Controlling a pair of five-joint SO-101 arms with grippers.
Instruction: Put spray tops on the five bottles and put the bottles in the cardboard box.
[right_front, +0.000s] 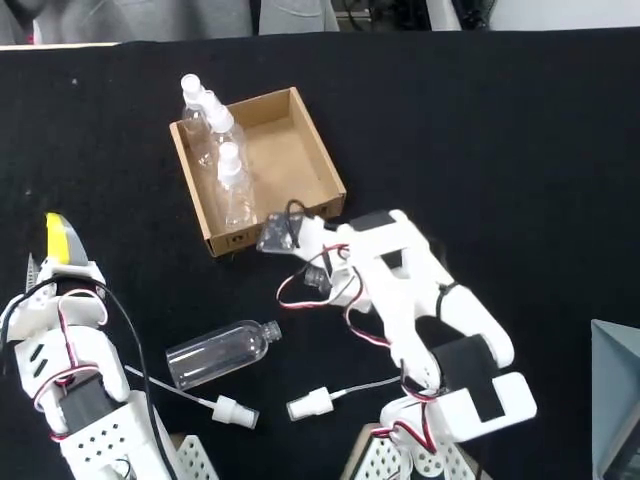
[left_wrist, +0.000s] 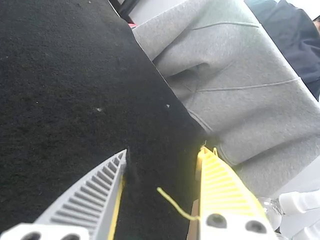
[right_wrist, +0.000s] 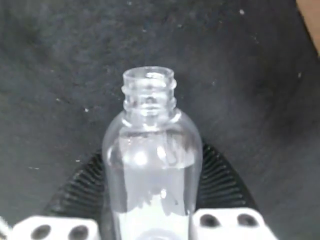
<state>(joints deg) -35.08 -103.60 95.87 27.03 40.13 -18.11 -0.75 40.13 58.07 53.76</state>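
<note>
Beside the near wall of the cardboard box (right_front: 320, 150), your right gripper (right_wrist: 152, 165) clamps an uncapped bottle (right_wrist: 150, 125); at near left, your left gripper (left_wrist: 164, 160) stands open, holding nothing.

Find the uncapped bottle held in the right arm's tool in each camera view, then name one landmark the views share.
High view: the uncapped bottle sits in the right tool, beside the cardboard box's near wall.
Right wrist view: centre, neck pointing away, between the tool's fingers.
Left wrist view: aimed elsewhere, past the open left tool toward the black cloth's far edge.
Shared landmark: the black cloth.
</note>
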